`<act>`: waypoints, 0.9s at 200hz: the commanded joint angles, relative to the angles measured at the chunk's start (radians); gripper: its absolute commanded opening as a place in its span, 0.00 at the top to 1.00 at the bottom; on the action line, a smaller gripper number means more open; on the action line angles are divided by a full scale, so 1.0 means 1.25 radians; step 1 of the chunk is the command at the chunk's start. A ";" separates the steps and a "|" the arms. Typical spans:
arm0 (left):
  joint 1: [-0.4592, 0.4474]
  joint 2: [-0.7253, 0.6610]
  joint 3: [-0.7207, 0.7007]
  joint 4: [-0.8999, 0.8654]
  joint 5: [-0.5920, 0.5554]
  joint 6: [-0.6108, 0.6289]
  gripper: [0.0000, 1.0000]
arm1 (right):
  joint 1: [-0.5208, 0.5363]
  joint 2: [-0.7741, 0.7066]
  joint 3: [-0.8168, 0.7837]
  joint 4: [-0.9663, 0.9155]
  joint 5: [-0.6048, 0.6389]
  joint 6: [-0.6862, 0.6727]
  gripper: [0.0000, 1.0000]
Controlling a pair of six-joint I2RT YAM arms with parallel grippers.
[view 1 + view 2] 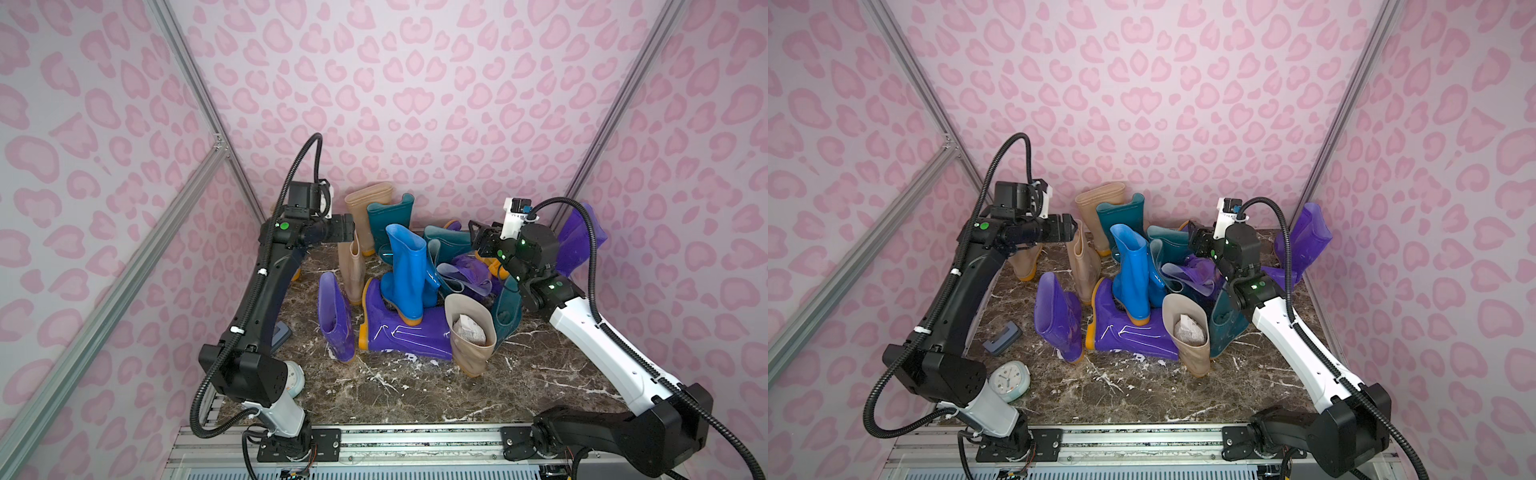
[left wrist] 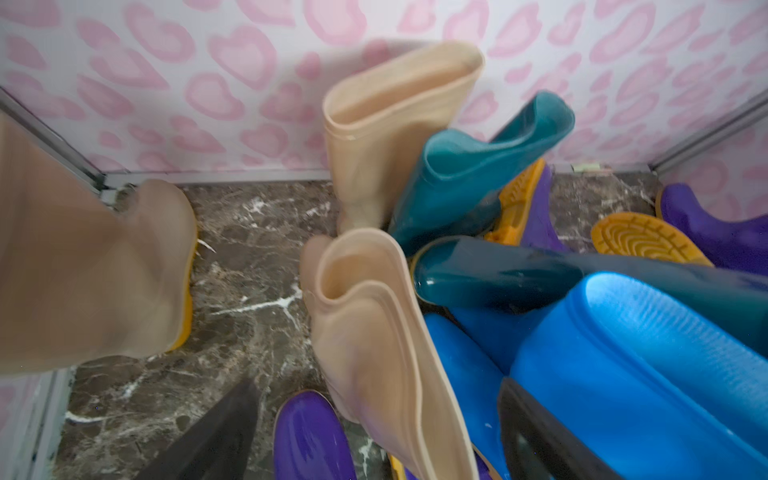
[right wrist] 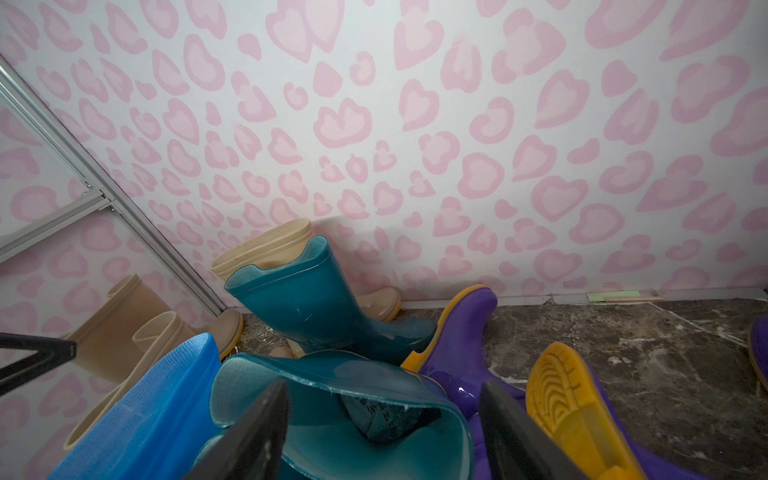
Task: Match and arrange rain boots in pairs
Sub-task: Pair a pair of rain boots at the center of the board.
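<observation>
Rain boots rearward, front tabletop open

Parted claw astride lying teal boot

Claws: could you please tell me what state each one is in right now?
Left claw: open, astride a beige boot, gripping nothing.
Right claw: open over a dark teal boot cuff, gripping nothing.

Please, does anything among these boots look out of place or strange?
Yes. A purple boot lies on its side with a blue boot standing on it. A beige boot has paper stuffed inside. A small clock sits near the front.
</observation>
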 commanded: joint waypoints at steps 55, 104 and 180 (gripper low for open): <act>-0.069 0.121 -0.001 -0.035 -0.174 0.004 0.36 | 0.000 -0.024 -0.026 0.020 0.007 -0.029 0.23; -0.043 0.145 0.044 -0.032 -0.269 0.060 0.98 | -0.006 -0.035 -0.043 0.045 0.039 -0.047 0.23; 0.006 0.116 -0.036 0.241 -0.396 0.319 0.98 | -0.037 -0.021 -0.028 0.069 -0.001 -0.031 0.25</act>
